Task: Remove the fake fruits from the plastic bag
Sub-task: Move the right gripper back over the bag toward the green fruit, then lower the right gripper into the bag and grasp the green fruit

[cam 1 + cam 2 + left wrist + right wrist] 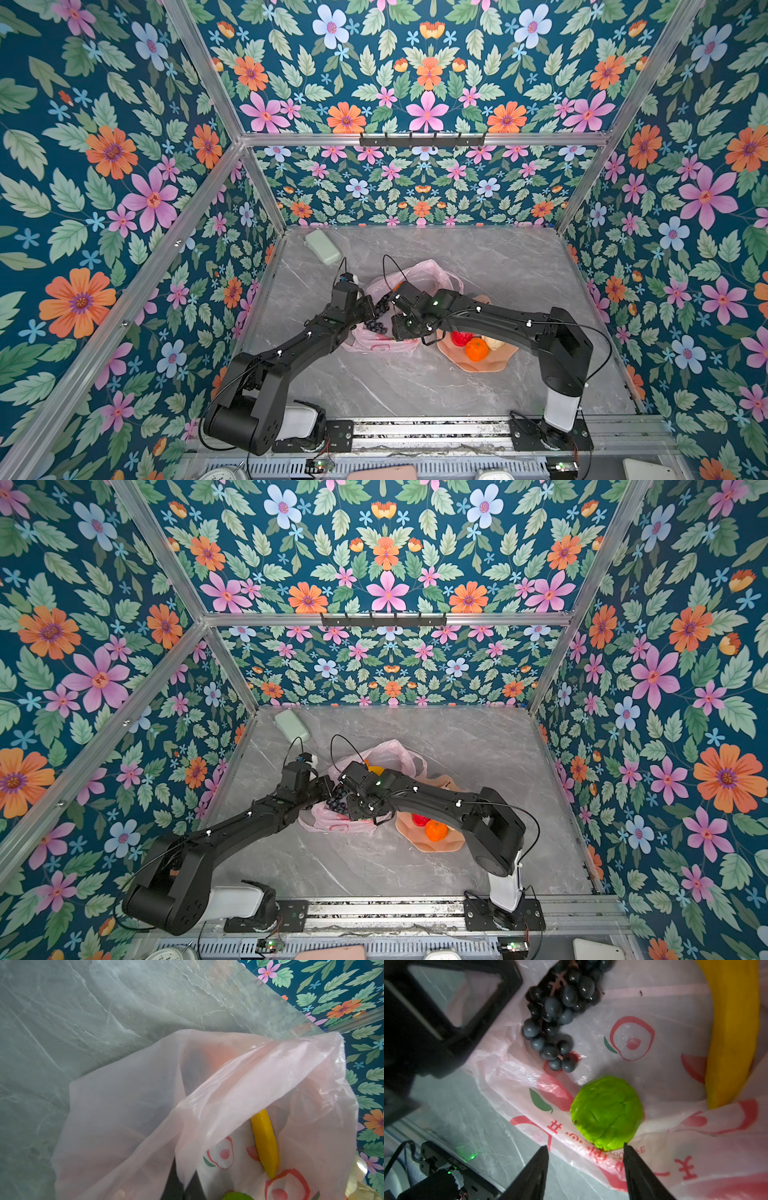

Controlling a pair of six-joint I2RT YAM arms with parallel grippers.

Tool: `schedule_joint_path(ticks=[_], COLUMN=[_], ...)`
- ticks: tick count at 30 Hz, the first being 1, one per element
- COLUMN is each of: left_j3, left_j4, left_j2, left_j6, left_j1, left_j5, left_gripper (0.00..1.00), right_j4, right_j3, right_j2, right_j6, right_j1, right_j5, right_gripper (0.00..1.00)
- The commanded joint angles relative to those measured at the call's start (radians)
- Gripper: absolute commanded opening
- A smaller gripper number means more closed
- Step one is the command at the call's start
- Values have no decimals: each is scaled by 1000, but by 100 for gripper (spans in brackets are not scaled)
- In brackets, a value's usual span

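Observation:
The pink plastic bag [419,274] lies mid-table with its mouth held up. My left gripper [184,1186] is shut on a fold of the bag's edge. Inside the bag lie a yellow banana [733,1032], a dark grape bunch [560,1012] and a bumpy green fruit [607,1112]. My right gripper [584,1149] stands open at the bag's mouth, with nothing between its fingers. One fingertip [626,1147] sits at the green fruit's near edge. The grapes [376,326] show between the two wrists in both top views.
A peach bowl [494,361] right of the bag holds a red apple [462,337], an orange [476,349] and a cream piece [494,343]. A pale green block [323,247] lies at the back left. The left arm's black body [446,1022] is close beside the grapes.

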Motion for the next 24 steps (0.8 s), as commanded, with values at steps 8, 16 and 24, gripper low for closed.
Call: schedule_joint_path(ticks=[8, 16, 24], left_j3=[-21, -18, -16], left_j4=[19, 23, 21], left_j2=[-12, -8, -7], left_j6=[4, 1, 1], left_j1=[-1, -1, -1], left_j5=[6, 8, 8], left_gripper=[0, 0, 0], right_j4=[-129, -122, -75], right_j3=[34, 74, 140], right_j2=[76, 125, 175], right_j6=[83, 63, 20], right_j1=[0, -26, -74], right_j5=[59, 95, 107], right_gripper=[61, 65, 69])
